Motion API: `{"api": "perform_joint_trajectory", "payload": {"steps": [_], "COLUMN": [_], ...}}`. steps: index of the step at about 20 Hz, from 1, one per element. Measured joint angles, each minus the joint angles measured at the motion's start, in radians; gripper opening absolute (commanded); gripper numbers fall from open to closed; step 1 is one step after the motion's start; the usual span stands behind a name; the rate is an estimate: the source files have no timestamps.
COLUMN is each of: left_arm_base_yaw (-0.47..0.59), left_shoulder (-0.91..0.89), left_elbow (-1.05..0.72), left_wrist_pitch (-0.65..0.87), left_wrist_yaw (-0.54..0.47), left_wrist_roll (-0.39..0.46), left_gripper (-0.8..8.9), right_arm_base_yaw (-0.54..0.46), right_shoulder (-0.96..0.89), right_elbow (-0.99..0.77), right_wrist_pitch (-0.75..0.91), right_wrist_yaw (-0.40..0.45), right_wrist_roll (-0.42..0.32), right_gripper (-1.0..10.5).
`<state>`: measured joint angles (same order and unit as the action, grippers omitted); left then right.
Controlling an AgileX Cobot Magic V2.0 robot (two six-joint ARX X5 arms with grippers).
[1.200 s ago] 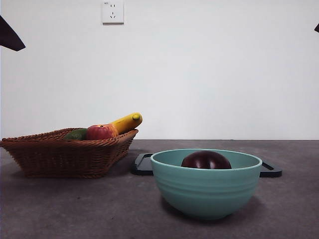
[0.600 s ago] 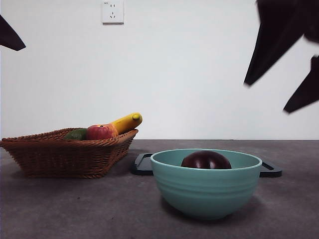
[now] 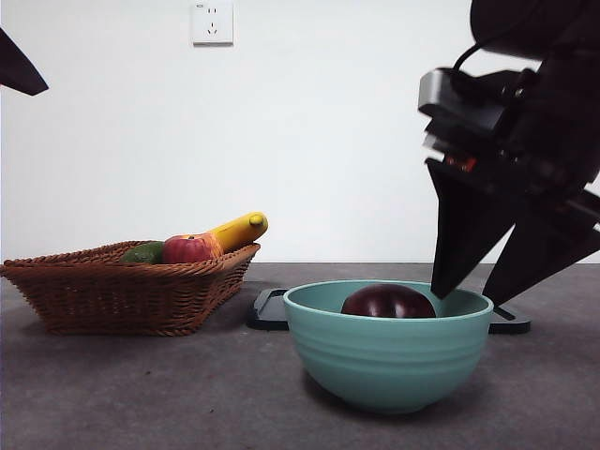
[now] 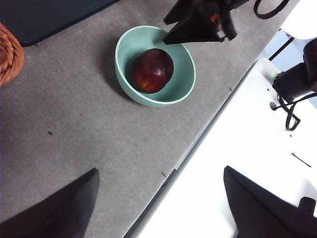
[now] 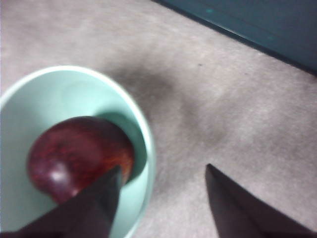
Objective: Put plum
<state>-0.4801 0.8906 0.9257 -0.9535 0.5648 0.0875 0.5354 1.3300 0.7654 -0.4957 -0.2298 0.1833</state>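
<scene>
The plum (image 3: 387, 302), dark maroon and glossy, lies inside a teal bowl (image 3: 386, 361) at the table's front centre; it also shows in the left wrist view (image 4: 151, 70) and the right wrist view (image 5: 79, 156). My right gripper (image 3: 469, 295) hangs open just over the bowl's right rim, one jaw above the bowl's inside, the other outside it; the rim is between the jaws (image 5: 161, 186). My left gripper (image 4: 158, 198) is open and empty, high and well away from the bowl (image 4: 156, 64), seen as a black tip (image 3: 19, 67) at the top left.
A wicker basket (image 3: 122, 291) at the left holds a red-and-yellow apple (image 3: 190, 248), a banana (image 3: 239, 230) and a green fruit (image 3: 142, 253). A black tray (image 3: 272, 309) lies behind the bowl. The table's edge (image 4: 198, 144) runs close beside the bowl.
The right arm has come down from the top right corner to the bowl's right rim. Plum, bowl and left arm have not moved.
</scene>
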Motion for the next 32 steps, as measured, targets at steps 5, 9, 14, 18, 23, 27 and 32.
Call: {"api": "perform_joint_trajectory", "payload": {"steps": [5,9,14,18,23,27,32], "left_arm_base_yaw": [0.000,0.000,0.000,0.000,0.000,0.000,0.000], "left_shoulder": [0.000,0.000,0.000,0.000,0.000,0.000,0.000], "left_elbow": [0.000,0.000,0.000,0.000,0.000,0.000,0.000], "left_wrist_pitch": [0.000,0.001,0.001,0.001,0.001,0.001,0.002], "left_wrist_yaw": [0.000,0.000,0.000,0.000,0.000,0.000,0.000], "left_wrist_roll": [0.000,0.000,0.000,0.000,0.000,0.000,0.000], "left_gripper": [4.02,4.02,4.02,4.02,4.02,4.02,4.02], "right_arm_base_yaw": [0.030,0.042,0.042,0.042,0.031,-0.034,-0.160], "right_shoulder": [0.041,0.049,0.052,0.052,0.051,0.068,0.192], "right_elbow": [0.000,0.000,0.000,0.004,0.119,0.212,0.373], "right_wrist_pitch": [0.032,0.035,0.042,0.037,0.006,-0.010,-0.039], "right_wrist_yaw": [0.021,0.021,0.021,0.021,0.021,0.021,0.022], "right_wrist_roll": [0.008,0.010,0.016,0.032,0.035,0.034,-0.003], "right_gripper": [1.3,0.5,0.1,0.1,0.1,0.1,0.1]}}
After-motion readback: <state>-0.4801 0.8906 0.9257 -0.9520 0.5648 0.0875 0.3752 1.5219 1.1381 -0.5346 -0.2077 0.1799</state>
